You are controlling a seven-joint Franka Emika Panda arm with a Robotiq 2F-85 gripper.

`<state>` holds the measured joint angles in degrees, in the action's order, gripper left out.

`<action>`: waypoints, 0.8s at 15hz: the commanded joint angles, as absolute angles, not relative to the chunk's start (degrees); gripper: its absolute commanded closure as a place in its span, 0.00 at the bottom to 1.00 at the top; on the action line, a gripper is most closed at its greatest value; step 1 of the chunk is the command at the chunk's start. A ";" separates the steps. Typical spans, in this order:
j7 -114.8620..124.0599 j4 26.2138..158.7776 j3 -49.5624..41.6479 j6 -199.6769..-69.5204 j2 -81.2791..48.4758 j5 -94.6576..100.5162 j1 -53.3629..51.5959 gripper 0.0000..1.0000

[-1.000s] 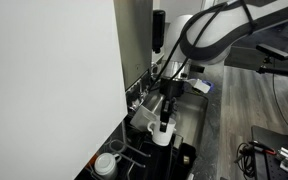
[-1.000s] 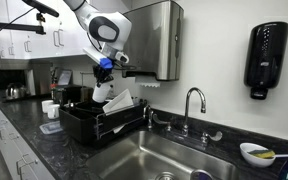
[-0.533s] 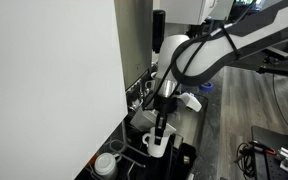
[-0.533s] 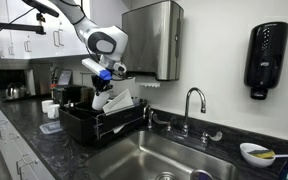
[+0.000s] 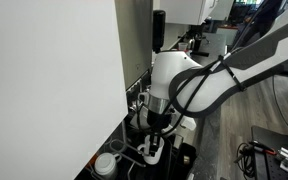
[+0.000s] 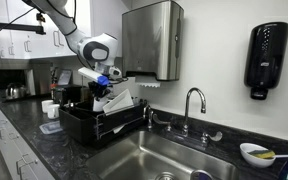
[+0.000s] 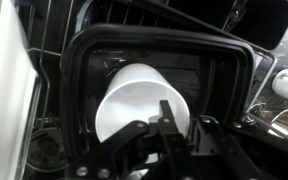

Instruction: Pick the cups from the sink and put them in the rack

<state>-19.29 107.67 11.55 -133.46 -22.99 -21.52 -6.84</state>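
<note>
Since the earlier frames the arm has come down. In both exterior views the wrist stood higher above the rack (image 6: 84, 122), and now it is low, with the gripper (image 5: 153, 138) just over the rack in the lower middle of the frame. The white cup (image 7: 136, 98) hung higher under the gripper before, and is now down between the black walls of the rack. In the wrist view it fills the middle of the frame with a round end toward the camera. One dark finger (image 7: 168, 118) crosses its lower edge, so the gripper is clenched there, grasping the white cup. In an exterior view the same cup shows as a white patch (image 5: 150, 150) directly below the gripper. The angled whitish tub (image 6: 120, 102) leans in the rack, just beside the gripper, left of the centre of the frame. The sink (image 6: 174, 158) lies at the lower centre, right of the rack, and the tap (image 6: 191, 104) stands behind it.
</note>
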 commanded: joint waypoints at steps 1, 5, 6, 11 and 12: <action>-17.19 107.38 11.46 -135.34 -23.97 -17.60 -7.10 0.51; -14.40 107.25 10.77 -134.87 -23.04 -13.16 -7.40 0.23; -13.50 107.20 10.61 -134.57 -22.55 -11.99 -7.54 0.15; -10.59 107.06 10.66 -132.98 -19.55 -7.56 -8.07 0.00; -10.30 107.29 10.66 -132.68 -18.61 -6.85 -8.14 0.00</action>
<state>-12.08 106.85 11.18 -134.43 -21.29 -9.23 -7.37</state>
